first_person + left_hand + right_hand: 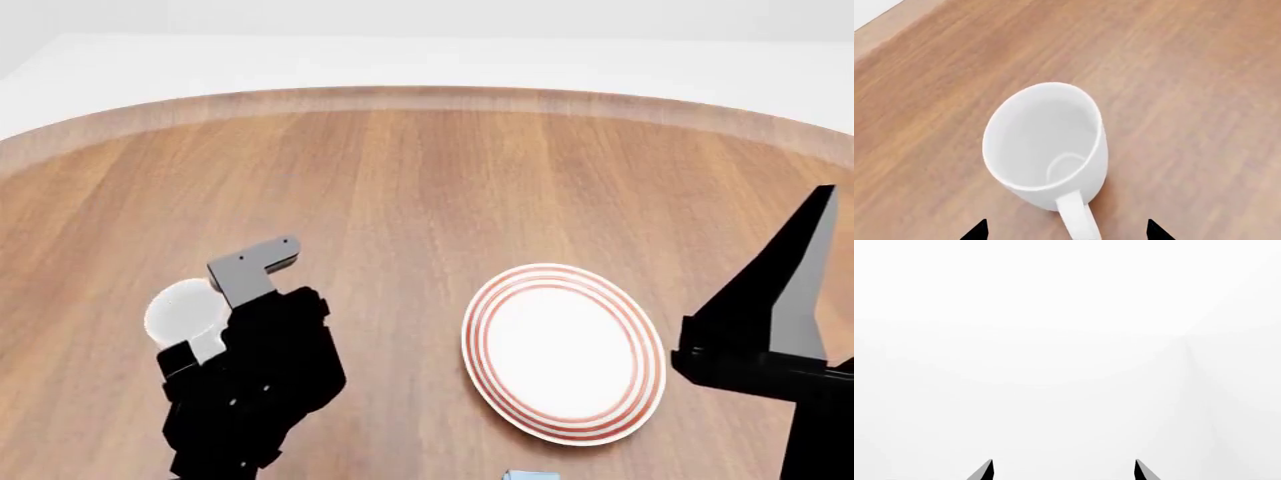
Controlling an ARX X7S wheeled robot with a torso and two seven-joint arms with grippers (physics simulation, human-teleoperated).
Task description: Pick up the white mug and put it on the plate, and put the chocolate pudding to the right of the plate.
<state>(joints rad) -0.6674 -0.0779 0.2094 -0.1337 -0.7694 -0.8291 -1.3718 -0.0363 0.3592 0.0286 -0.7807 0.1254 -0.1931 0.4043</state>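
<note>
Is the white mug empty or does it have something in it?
Empty. The left wrist view looks straight into the white mug and shows only its bare white bottom.

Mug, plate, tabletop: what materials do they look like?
White mug: looks like glazed ceramic, smooth plain white, thick rim.
Plate: likely ceramic too, white with red-orange rings.
Table: wood or wood-look laminate, visible grain, matte.
It is a render, so these are guesses.

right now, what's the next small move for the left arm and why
Probably ease the left gripper forward and down until its open fingertips straddle the white mug, then close. In the left wrist view the mug stands upright on the table, handle toward the gripper, with both fingertips short of it. The plate lies bare, so the mug is not yet moved.
</note>
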